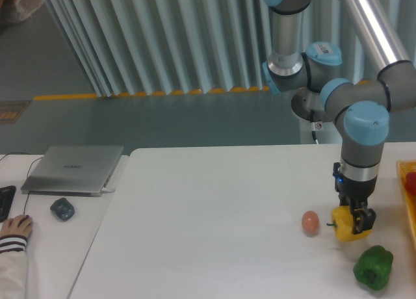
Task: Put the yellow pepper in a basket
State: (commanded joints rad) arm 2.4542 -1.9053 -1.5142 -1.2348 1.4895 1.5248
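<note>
While the arm descends from the upper right of the frame, its grey links fold at blue-capped joints, and the last link hangs straight down over the right part of the table [214, 201]. At its lower end the gripper [356, 222] points downward with its dark fingers closed on the pepper [348, 223], one finger visible across the pepper's right face. Pepper: yellow, lobed, stem pointing left, at lower right of the frame; whether it touches the table cannot be told. Egg [311, 222]: brownish-pink, just left of the pepper, on the table. Green pepper [373, 267]: near the bottom right corner, below and right of the yellow one, apart from it. Basket [408, 195]: a narrow yellow-orange strip at the right edge, with a red item [411, 181] inside, right of the gripper. At left, a closed laptop [73, 169] and a dark mouse [62, 208] lie on a grey surface; a hand [15, 227] in a striped cuff rests at the lower left edge.
</note>
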